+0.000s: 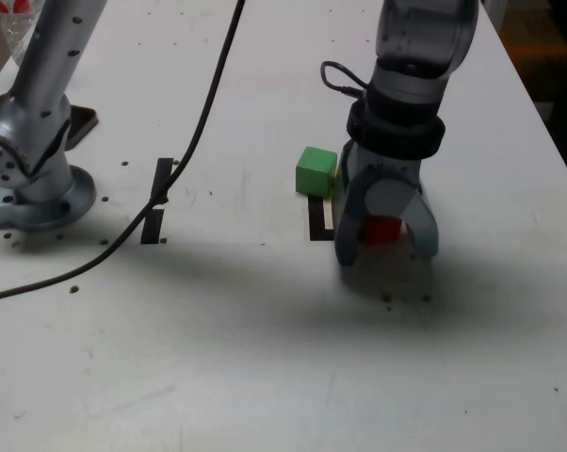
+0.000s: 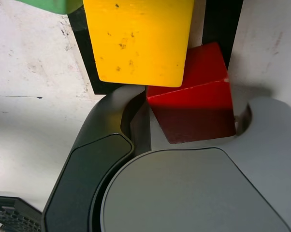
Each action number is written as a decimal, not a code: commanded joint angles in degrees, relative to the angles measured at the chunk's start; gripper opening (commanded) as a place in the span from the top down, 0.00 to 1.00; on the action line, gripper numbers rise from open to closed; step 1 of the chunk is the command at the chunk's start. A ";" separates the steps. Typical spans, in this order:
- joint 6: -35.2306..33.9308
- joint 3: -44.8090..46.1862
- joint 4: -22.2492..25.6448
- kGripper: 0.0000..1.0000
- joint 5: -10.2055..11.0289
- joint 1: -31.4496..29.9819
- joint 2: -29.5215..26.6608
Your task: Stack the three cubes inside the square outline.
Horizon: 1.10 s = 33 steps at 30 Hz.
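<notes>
Matte red cube [image 2: 191, 92] — tilted, perhaps pinched — between hand [image 1: 385, 247] jaws.

No text, label, brand, number or sign can be read in either view. Nothing is printed on the faces of the cubes that show, and only dark specks are carried by the yellow one. The tape marks on the table are plain black, without lettering.
</notes>
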 commanded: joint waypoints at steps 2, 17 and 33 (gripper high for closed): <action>-0.08 -0.21 -1.18 0.62 0.52 0.12 0.09; -0.08 0.92 -1.14 0.77 3.16 1.00 -2.55; 2.20 7.48 -0.77 0.79 5.45 7.45 -7.03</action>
